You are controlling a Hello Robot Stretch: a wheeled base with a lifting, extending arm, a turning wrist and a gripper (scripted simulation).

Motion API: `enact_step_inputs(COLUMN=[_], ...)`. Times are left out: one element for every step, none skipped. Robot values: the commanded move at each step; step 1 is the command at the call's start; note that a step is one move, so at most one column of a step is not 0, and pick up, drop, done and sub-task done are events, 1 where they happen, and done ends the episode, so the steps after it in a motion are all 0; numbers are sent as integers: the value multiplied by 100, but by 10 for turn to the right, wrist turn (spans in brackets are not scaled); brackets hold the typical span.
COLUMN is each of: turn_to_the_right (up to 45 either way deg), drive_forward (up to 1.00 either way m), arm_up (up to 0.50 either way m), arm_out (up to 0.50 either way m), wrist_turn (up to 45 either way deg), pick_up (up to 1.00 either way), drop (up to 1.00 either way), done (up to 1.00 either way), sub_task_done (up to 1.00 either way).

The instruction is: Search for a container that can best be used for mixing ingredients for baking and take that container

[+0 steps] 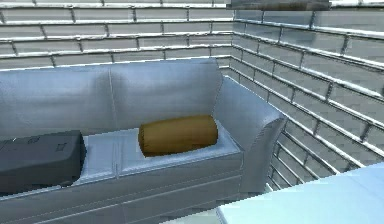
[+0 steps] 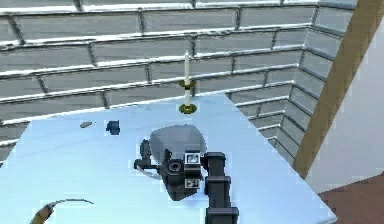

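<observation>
Above a pale blue table (image 2: 80,170) in the arm side view, the dark arm rises from the bottom edge and ends in the gripper (image 2: 150,160), with a grey bowl and white marker squares beside it. The gripper's far end is hard to make out against the tabletop, so I cannot tell whether it holds anything. On the table stand a white candle in a brass holder (image 2: 186,78) at the far edge, a small dark object (image 2: 113,127) and a small flat brownish item (image 2: 87,124). A brown curved thing (image 2: 55,210) lies at the near left.
The forward view has a grey sofa (image 1: 150,90) against a grey brick wall, with a brown cylindrical cushion (image 1: 178,134) and a dark flat item (image 1: 40,160) on its seat. The table's corner (image 1: 320,200) pokes in at bottom right. A wooden frame (image 2: 350,90) stands at the arm side view's right.
</observation>
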Motion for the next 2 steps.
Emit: enact_step_inputs(turn_to_the_right=[0,0], drive_forward=[0,0], arm_up=[10,0], arm_out=[0,0], wrist_turn=[0,0], pick_up=[0,0], drop=[0,0], done=[0,100], sub_task_done=[0,0])
